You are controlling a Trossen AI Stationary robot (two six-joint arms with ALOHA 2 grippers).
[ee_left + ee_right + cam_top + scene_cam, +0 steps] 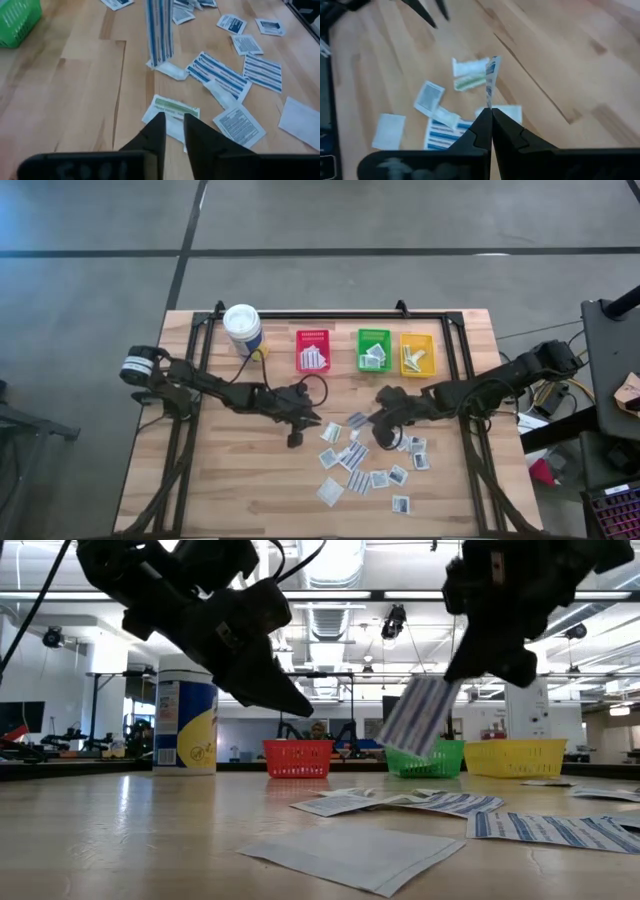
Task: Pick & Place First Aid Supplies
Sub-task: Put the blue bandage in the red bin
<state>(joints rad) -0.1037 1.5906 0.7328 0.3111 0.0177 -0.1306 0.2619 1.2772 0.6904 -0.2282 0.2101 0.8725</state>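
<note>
Several small flat white packets (372,470), some with blue stripes, lie scattered on the wooden table between the two grippers and toward the near edge. My right gripper (383,420) hovers above the pile, shut on one blue-striped oblong packet (415,720). My left gripper (294,435) hangs over bare wood just left of the pile, fingers slightly open and holding nothing; in its wrist view its tips (174,117) point at a green-printed packet (172,110) lying flat. My right gripper (491,111) pinches the striped packet by its upper short end (490,102) between both fingers, coming from above and pointing down. The packet is lifted clear of the table and hangs below the fingers, tilted, with its free end (400,740) lowest.
A red bin (313,350), a green bin (374,348) and a yellow bin (417,352) stand in a row near the far edge, each with packets inside. A white canister with a yellow label (243,330) stands at the far left. Bare wood lies at the near left.
</note>
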